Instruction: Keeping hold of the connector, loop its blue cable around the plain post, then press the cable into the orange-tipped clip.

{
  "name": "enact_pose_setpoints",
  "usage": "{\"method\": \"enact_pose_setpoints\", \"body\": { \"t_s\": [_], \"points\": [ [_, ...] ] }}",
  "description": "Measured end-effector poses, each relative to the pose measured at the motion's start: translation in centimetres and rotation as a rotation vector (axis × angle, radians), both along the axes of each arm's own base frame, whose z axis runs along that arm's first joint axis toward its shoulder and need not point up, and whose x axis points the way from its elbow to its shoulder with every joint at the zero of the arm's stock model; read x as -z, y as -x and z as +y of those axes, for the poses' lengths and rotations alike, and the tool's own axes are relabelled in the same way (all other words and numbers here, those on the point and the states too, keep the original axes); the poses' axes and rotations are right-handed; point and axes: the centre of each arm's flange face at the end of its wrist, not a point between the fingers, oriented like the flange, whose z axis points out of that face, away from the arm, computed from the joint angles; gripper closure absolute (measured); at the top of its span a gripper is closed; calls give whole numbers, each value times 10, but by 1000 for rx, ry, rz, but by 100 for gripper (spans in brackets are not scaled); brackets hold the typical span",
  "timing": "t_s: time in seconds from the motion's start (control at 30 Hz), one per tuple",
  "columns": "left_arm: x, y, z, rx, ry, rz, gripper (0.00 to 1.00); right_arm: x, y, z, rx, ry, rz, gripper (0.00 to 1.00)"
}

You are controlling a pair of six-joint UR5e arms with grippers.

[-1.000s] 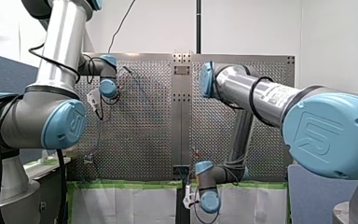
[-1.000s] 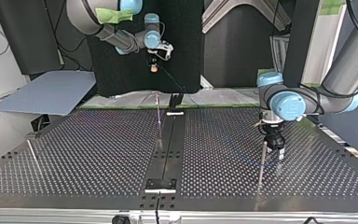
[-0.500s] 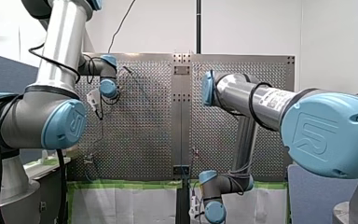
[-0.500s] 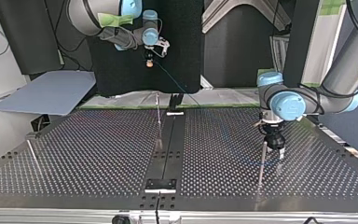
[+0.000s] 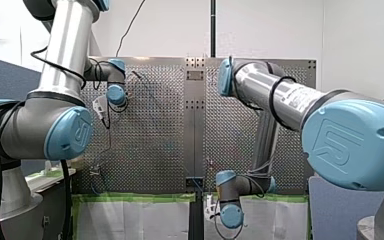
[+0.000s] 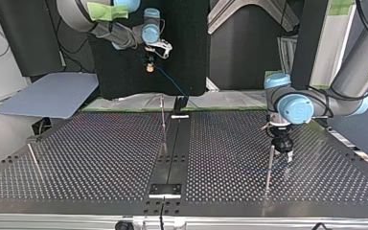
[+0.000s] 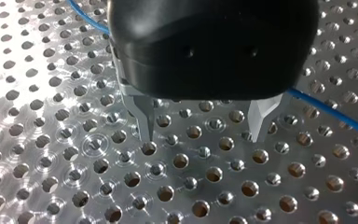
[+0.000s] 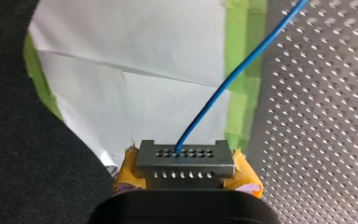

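Note:
In the right wrist view my right gripper (image 8: 185,169) is shut on the grey metal connector (image 8: 182,161), which sits between its yellow pads. The blue cable (image 8: 223,88) leaves the connector and runs over white paper toward the perforated plate. In the top view my right gripper (image 6: 149,61) hangs high beyond the table's far edge, and the cable (image 6: 172,86) slopes down to the table. The orange-tipped clip (image 6: 162,108) stands near that far edge. My left gripper (image 7: 201,135) is open just above the plate, beside the plain post (image 6: 270,165). The cable (image 7: 331,112) passes behind it.
A second thin post (image 6: 33,160) leans at the top view's left. A black rail (image 6: 175,143) runs down the middle of the perforated table (image 6: 100,158). White paper (image 8: 130,60) edged with green tape (image 8: 242,56) hangs below the table's edge.
My right gripper with the connector has moved left and slightly up in the top view, pulling the cable with it. My left arm has stayed still.

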Motion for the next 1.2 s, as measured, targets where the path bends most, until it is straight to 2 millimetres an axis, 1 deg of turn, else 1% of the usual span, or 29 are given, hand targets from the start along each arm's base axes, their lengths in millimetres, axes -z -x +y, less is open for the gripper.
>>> {"method": "enact_pose_setpoints", "body": {
  "t_s": [0.13,0.47,0.77,0.9,1.2],
  "points": [
    [0,0,0,-3,0,1,0,-15,3,1,7,19,-19,100],
    [0,1,0,-3,3,5,0,-53,16,23,-10,6,35,100],
    [1,1,1,-3,7,5,0,-88,28,31,-6,45,27,100],
    [1,1,1,-4,8,6,0,-105,27,27,-10,86,16,100],
    [1,1,1,-4,8,7,0,-149,18,6,-18,203,10,100]
  ]
}}
